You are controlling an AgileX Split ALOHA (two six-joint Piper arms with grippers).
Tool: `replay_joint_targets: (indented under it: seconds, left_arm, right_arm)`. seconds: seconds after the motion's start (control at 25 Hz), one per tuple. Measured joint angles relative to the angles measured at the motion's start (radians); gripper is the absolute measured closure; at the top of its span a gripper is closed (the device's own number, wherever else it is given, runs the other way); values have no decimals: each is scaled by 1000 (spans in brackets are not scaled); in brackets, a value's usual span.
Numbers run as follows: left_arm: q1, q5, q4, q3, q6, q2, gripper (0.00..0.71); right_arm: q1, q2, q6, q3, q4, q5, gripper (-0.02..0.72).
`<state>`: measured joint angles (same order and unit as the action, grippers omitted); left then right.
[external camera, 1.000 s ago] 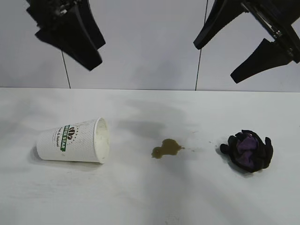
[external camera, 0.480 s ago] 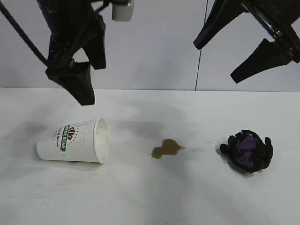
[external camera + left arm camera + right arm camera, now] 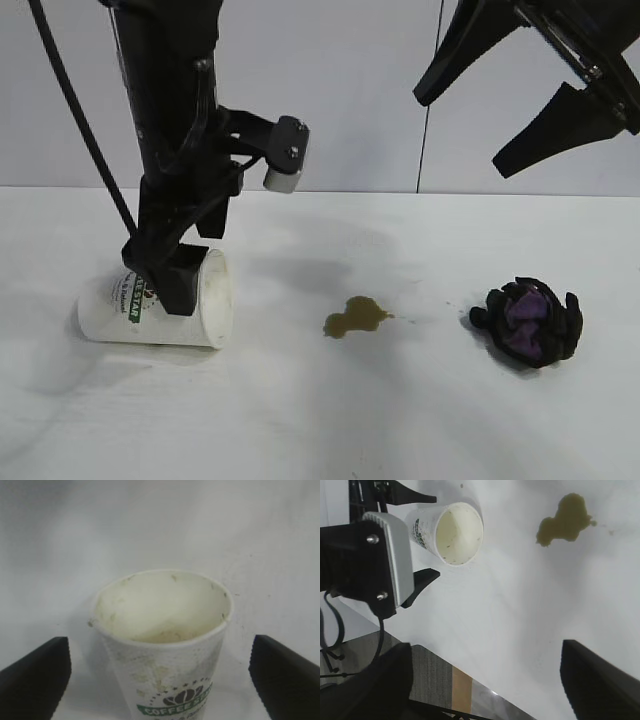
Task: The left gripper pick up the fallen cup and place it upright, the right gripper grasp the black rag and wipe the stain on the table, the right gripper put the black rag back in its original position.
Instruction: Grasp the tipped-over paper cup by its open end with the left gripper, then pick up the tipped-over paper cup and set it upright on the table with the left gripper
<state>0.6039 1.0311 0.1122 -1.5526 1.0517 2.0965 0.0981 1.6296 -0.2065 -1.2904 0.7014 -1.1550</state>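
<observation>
The white paper cup [image 3: 110, 312] with green lettering lies on its side at the left of the table [image 3: 320, 420], mouth toward the middle. My left gripper [image 3: 190, 270] is down over it, open. In the left wrist view one finger stands on each side of the cup [image 3: 165, 610], a gap between each and its wall, with the left gripper [image 3: 160, 680] wide apart. The olive-brown stain [image 3: 355, 316] is at the centre. The black rag [image 3: 530, 320] with purple folds sits at the right. My right gripper [image 3: 462, 132] hangs high above the rag, open and empty.
A grey wall with two vertical seams [image 3: 428, 130] stands behind the table. In the right wrist view the cup [image 3: 451, 532] and stain [image 3: 565, 520] show from above, and the table's edge [image 3: 485, 687] drops to a dark floor.
The left arm came down from the top left and now straddles the cup with its fingers. The cup, stain, rag and right arm have not moved.
</observation>
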Motion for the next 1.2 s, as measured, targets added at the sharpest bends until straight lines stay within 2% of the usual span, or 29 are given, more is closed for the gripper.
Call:
replay_joint_targets:
  seconds: [0.4,0.6,0.88,0.96,1.04,1.12,1.2]
  left_arm:
    - [0,-61,29,0,-4,57,18]
    - [0,-66,26,0,-6,55,173]
    - [-1,-84,-8,1,-42,30,176]
    - [-14,-124,-79,1,-38,-7,168]
    - [-47,-164,-218,1,-2,-57,168]
    - [-98,-187,-384,1,74,-103,168]
    - [-172,-190,-591,1,168,-140,167]
  right_arm:
    - [0,0,-1,0,-10,1,147]
    - [0,0,-3,0,-10,1,147]
    - [0,0,-19,0,-10,1,147]
    - [0,0,-22,0,-10,1,147]
    - [0,0,-23,0,-10,1,147]
    - [0,0,-23,0,-10,1,147]
    - [0,0,-23,0,-10,1,147]
